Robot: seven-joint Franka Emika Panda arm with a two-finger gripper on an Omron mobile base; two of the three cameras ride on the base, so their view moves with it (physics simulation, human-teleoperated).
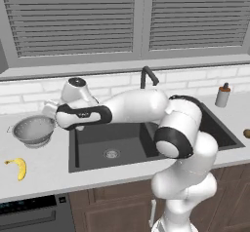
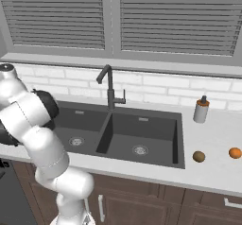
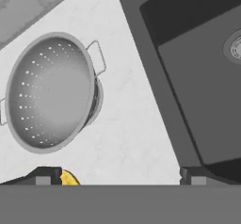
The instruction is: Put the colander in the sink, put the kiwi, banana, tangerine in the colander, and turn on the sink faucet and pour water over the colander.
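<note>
No brand, label or legible writing appears on any item. The jaws (image 3: pixel 120 175) stand fully apart, holding nothing and touching nothing; the two fingertips (image 3: pixel 47 176) rise at the bottom of the hand view with bare counter (image 3: pixel 132 138) between them. The colander (image 3: pixel 49 91) sits upright on the counter beyond the one fingertip, apart from it, one side handle facing the sink (image 3: pixel 197 77). The banana (image 3: pixel 69 178) lies just beside that same fingertip, mostly hidden. The sink edge runs beside the other fingertip, with a drain further on. In the right base view, the sink faucet (image 2: pixel 109 89) stands behind the basin divider; the kiwi (image 2: pixel 199 156) and tangerine (image 2: pixel 235 152) lie on the counter past the sink, near a soap bottle (image 2: pixel 202 109).
</note>
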